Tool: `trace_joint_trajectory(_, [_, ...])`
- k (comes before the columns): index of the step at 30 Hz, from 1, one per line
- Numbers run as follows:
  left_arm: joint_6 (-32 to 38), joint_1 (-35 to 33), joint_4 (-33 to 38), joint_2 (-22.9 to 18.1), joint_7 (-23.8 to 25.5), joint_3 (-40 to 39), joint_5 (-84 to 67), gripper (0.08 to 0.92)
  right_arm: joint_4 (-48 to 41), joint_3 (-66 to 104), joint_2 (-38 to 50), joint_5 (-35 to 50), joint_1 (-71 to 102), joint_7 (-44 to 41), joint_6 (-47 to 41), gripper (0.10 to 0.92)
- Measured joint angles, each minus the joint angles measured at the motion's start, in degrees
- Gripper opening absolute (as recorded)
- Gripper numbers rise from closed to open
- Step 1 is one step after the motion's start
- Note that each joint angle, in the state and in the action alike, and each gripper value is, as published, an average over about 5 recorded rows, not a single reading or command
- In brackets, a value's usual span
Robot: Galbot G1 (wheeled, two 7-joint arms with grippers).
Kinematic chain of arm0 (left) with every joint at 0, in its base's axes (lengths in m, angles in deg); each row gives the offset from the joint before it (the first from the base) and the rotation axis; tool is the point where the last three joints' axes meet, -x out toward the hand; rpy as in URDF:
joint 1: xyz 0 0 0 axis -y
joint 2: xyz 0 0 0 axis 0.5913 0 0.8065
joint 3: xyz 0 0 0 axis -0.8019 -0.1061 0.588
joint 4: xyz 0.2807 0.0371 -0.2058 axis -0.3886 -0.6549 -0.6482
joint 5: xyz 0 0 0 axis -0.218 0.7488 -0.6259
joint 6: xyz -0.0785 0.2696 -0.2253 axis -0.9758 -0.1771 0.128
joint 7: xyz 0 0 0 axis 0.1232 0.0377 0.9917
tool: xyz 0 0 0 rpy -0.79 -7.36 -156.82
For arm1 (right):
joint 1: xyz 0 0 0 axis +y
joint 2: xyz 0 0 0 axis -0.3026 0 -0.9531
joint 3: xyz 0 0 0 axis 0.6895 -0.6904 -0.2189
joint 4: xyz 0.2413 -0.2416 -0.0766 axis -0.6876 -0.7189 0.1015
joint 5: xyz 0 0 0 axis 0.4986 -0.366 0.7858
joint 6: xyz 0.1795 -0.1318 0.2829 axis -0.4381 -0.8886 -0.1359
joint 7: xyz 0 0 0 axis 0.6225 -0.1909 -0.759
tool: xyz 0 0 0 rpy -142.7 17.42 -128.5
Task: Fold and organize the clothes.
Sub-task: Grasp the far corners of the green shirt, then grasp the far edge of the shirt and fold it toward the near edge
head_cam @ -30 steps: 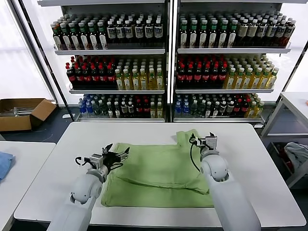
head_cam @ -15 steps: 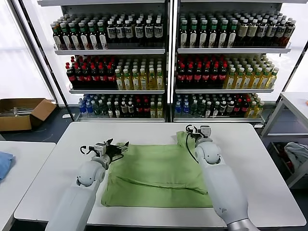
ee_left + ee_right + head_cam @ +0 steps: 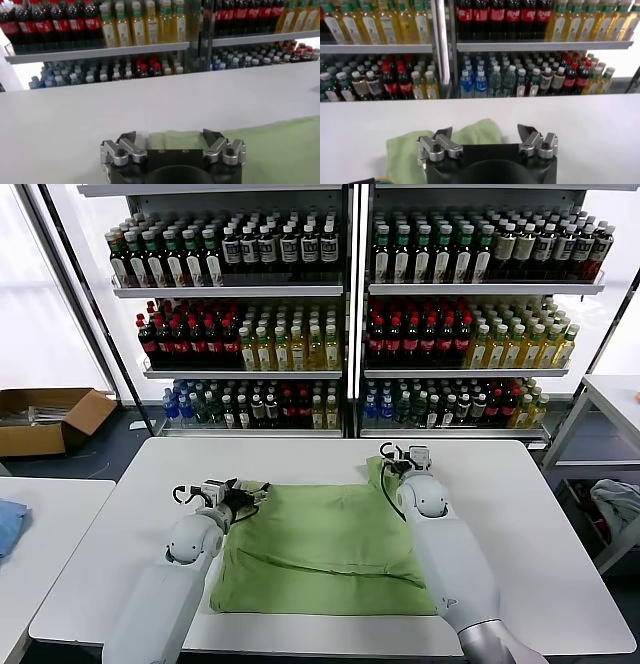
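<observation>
The light green, soft-fabric polo shirt (image 3: 325, 549) lies partly folded in the middle of the flat white bench (image 3: 540, 514), with a raised fold ridge running across its near half and one loose flap poking out at the far right corner; the left pincer (image 3: 243, 497) hovers at the shirt's far left corner with its jaws spread wide and nothing between them; the right pincer (image 3: 402, 456) sits over that far right flap, also wide apart and empty; my guess is the step in hand is grabbing both far corners to pull the next fold toward the near edge; to do it well I'd come down low so each lower finger slides under the hem, pinch only the top layers, and lift both sides evenly so the cloth doesn't skew; the fabric looks thin, matte and floppy, so it should drape and wrinkle easily, while the bench is smooth and probably lets it slip; behind it all stand metal shelves packed with rows of drink bottles (image 3: 250, 334).
</observation>
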Motion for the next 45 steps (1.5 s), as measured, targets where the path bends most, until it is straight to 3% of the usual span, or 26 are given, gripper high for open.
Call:
trace_joint_trajectory(5, [0.0,0.3,-1.0,-0.1,0.0,-0.2,-0.1,0.82,-0.8,0.1,-0.1,-0.3,0.1,-0.1,0.1,0.823])
trace_joint_trajectory(10, [-0.1,0.2,-1.5,-0.2,0.0,-0.4,-0.2,0.725,-0.8,0.1,-0.2,-0.4,0.7,-0.2,0.2,0.802])
trace_joint_trajectory(31, [-1.3,-3.0,0.7,-0.1,0.7,0.6,0.1,0.125,1.9,0.0,0.0,-0.5,3.5,-0.2,-0.4,0.217])
trace_joint_trajectory(36, [-0.9,-3.7,1.6,-0.3,0.6,1.0,0.0,0.091,3.0,0.2,-0.3,0.0,4.3,0.2,-0.1,0.11])
trace_joint_trajectory(45, [1.9,-5.0,3.5,0.0,0.4,1.9,-0.7,0.091,6.9,0.8,0.0,1.5,5.7,0.4,0.9,0.107])
